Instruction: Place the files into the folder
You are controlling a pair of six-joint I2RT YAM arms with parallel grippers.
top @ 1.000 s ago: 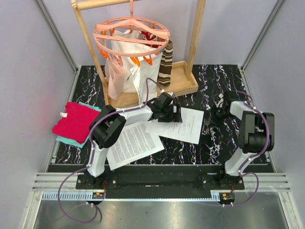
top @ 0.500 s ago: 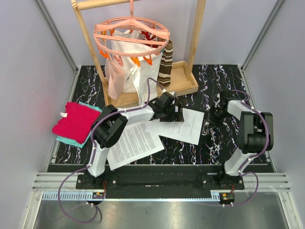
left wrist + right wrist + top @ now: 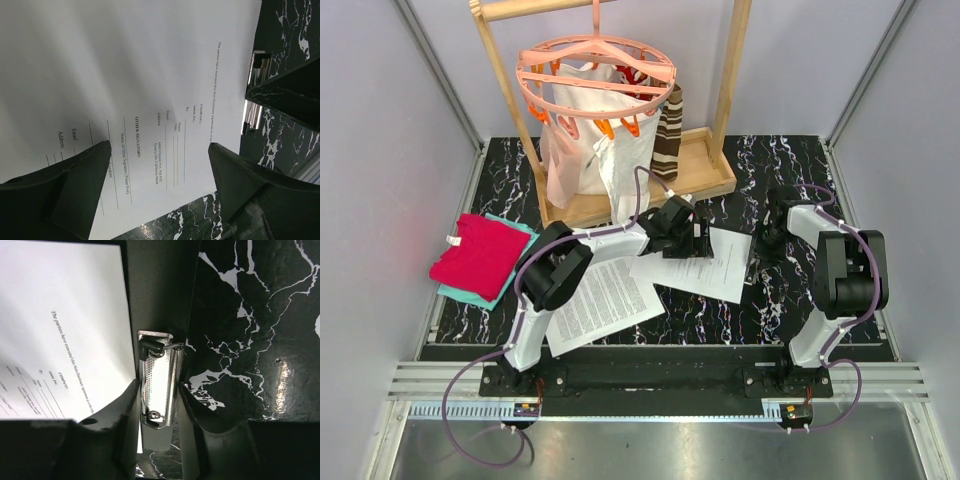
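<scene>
One printed sheet of the files [image 3: 698,262] lies at the table's middle, on the black folder [image 3: 155,290], which hardly shows against the dark table from above. My left gripper [image 3: 686,240] hovers open over that sheet [image 3: 125,75], its fingers [image 3: 65,190] spread on either side of the signature lines. My right gripper [image 3: 766,238] is shut on the folder's metal clip [image 3: 159,375] at the sheet's right edge. The clip also shows in the left wrist view [image 3: 252,100]. More printed sheets [image 3: 600,305] lie nearer the left arm's base.
A wooden rack [image 3: 705,170] at the back carries a pink clip hanger [image 3: 595,75] with a white cloth bag [image 3: 582,140]. Red-and-teal folded cloths [image 3: 480,258] lie at the left. Grey walls close the sides.
My left gripper has moved a little to the right and away, and the sheet under it has shifted slightly toward the clip. My right gripper has turned a little.
</scene>
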